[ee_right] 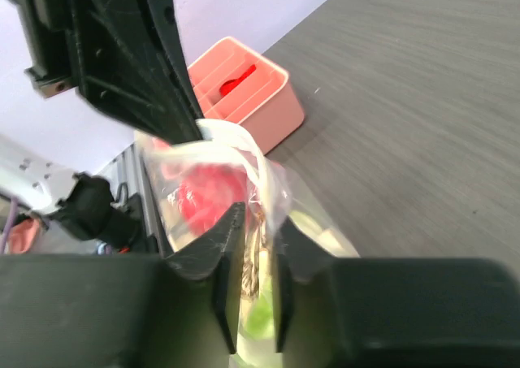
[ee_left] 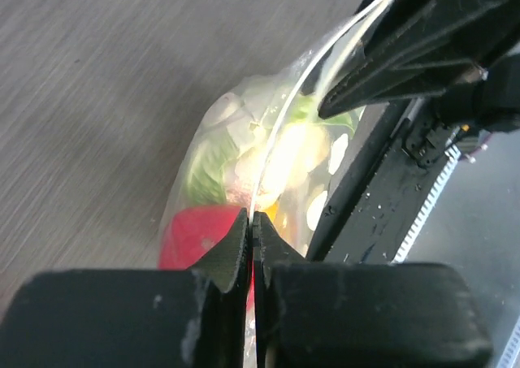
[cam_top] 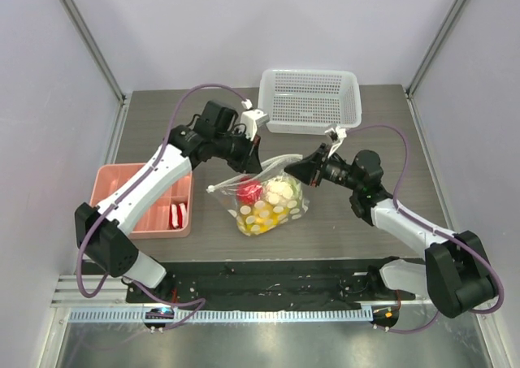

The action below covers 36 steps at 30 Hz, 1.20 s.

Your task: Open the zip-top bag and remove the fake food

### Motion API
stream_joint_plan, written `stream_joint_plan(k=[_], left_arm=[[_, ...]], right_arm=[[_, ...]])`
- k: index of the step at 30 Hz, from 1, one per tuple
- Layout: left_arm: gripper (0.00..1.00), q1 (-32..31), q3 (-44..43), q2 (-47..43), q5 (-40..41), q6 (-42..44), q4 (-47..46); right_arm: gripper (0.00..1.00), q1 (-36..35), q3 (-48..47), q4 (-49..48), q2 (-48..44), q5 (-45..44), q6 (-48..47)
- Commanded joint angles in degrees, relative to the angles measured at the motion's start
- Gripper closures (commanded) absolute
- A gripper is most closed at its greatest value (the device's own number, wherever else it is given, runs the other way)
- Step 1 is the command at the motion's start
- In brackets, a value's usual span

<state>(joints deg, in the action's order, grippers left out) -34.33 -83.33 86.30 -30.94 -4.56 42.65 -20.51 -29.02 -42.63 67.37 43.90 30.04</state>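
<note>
The zip-top bag (cam_top: 272, 199) is clear, crinkled plastic printed with pale round dots, and its lower part bulges with fake food (cam_top: 262, 209). A red round fruit (cam_top: 250, 192) lies on the left side and white cauliflower (cam_top: 281, 189) with green leaves on the right. Yellow pieces (cam_top: 258, 217) sit at the bottom.

The bag sits in the middle of the grey wood-grain table (cam_top: 390, 140), between the pink tray (cam_top: 122, 181) on the left and the right arm. The white perforated basket (cam_top: 309, 100) is well beyond it at the far edge.

The bag's mouth points toward the far side and upward, and its filled end sags toward the arm bases. In the top view the zip edge slants from a loose near-left corner up to the far right, with the long axis running roughly from mouth to bottom. I cannot tell whether the bottom rests on the table or hangs just above it.

The left gripper (cam_top: 254, 166) is pinched tight on the film of the bag's upper edge, its fingers nearly touching. The right gripper (cam_top: 291, 168) is also narrow, clamping a fold of the same rim just beside it. The two claws face each other, close together at the mouth.
</note>
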Motion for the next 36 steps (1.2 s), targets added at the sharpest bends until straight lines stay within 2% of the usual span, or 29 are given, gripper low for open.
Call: stream_joint_plan(k=[1, 3, 4, 6, 9, 12, 15, 17, 20, 22, 23, 24, 25, 26, 30, 32, 34, 36], left_arm=[[1.0, 0.05, -4.73, -1.48, 14.53, -5.01, 1.9], [1.0, 0.05, -7.28, -3.06, 20.98, -7.21, 5.22], [1.0, 0.05, -8.07, -3.85, 26.66, -8.09, 6.2], [1.0, 0.05, -10.62, -5.35, 29.52, -10.9, 8.92], [1.0, -0.21, -11.77, -6.06, 29.54, -15.2, 9.73], [1.0, -2.23, -10.72, -6.32, 26.99, -17.58, 7.11], [1.0, -3.82, -8.0, -5.54, 25.14, -19.26, 2.97], [1.0, -3.91, -5.98, -5.18, 24.26, -19.96, 1.03], [1.0, -3.91, -1.32, -5.97, 24.52, -21.28, -3.87], [1.0, -3.91, 1.57, -6.58, 24.0, -22.16, -6.43], [1.0, -3.91, 2.37, -7.19, 23.56, -23.03, -8.88], [1.0, -3.82, 3.25, -7.37, 23.38, -23.3, -9.95], [1.0, -3.91, 4.31, -7.64, 22.51, -23.48, -10.57], [1.0, -3.91, 4.75, -7.9, 21.98, -23.48, -11.01], [1.0, -3.82, 5.98, -9.04, 21.01, -23.13, -11.71], [1.0, -3.91, 6.34, -9.22, 20.74, -23.13, -11.98], [1.0, -3.91, 6.16, -9.05, 20.48, -23.22, -11.89], [1.0, -3.91, 6.25, -9.22, 19.87, -22.95, -11.98]], right_arm=[[0.58, -3.74, -8.67, 14.52, 2.14, -10.47, -6.04], [0.43, -4.62, -11.76, 19.76, 2.32, -18.36, -8.68], [0.32, -4.71, -12.11, 22.39, 2.06, -20.41, -8.86], [0.23, -4.71, -12.29, 23.64, 1.71, -24.72, -8.77], [0.18, -4.8, -13.34, 25.13, 1.53, -28.93, -6.5], [0.17, -4.71, -17.03, 33.98, 1.8, -33.07, -5.96], [0.17, -4.89, -20.99, 41.11, 0.92, -33.27, -5.44], [0.18, -5.06, -21.44, 41.23, -1.09, -29.51, -4.12], [0.28, -8.56, -21.17, 39.21, -1.81, -25.19, -2.19], [0.34, -10.07, -19.78, 34.3, -0.76, -21.07, 0.17], [0.39, -11.9, -19.24, 32.72, -0.06, -19.92, 1.15], [0.51, -12.61, -18.63, 29.13, 1.26, -19.82, 2.12], [0.59, -13.41, -17.4, 27.62, 2.14, -19.56, 3.17], [0.63, -14.28, -17.22, 26.82, 2.84, -20.51, 3.53], [0.64, -21.39, -18.09, 28.65, 6.27, -25.16, -0.33], [0.69, -22.98, -17.31, 29.01, 5.76, -27.02, -0.95], [0.69, -24.92, -15.38, 29.89, 3.57, -31.06, -2.79], [0.64, -25.1, -14.06, 30.15, 2.94, -32.64, -4.63]])
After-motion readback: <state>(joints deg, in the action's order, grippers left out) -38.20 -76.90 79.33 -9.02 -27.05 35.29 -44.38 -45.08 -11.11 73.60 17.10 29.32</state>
